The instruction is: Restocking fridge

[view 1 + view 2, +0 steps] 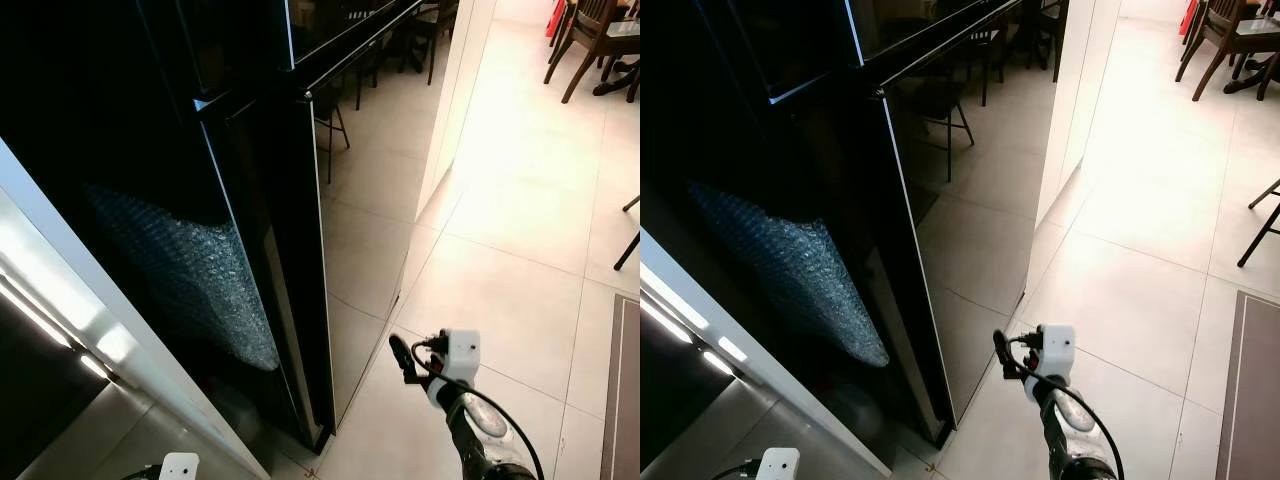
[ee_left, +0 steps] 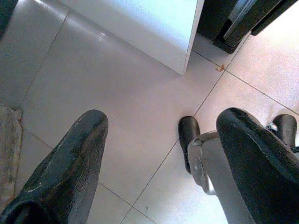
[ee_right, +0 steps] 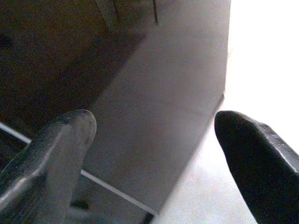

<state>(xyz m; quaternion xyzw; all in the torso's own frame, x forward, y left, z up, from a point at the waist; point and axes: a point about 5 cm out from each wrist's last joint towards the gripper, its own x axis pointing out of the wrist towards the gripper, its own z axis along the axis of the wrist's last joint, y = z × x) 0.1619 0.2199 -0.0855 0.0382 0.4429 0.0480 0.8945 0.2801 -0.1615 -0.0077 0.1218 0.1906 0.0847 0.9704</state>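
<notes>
Here, your fridge [image 1: 270, 200] stood tall and black at the left, its shut door seam running upright down to the floor [image 1: 500, 300]. The door edge lay ahead and to the left of your right claw [image 1: 400, 355], which was nearer and raised, fingers apart and empty. Your left claw [image 2: 159, 163] hung low over the floor, likewise apart.

Pale tiled floor [image 1: 500, 300] under black fridge [image 1: 280, 250], wooden chairs [image 1: 590, 40], rug edge [image 1: 625, 390].
</notes>
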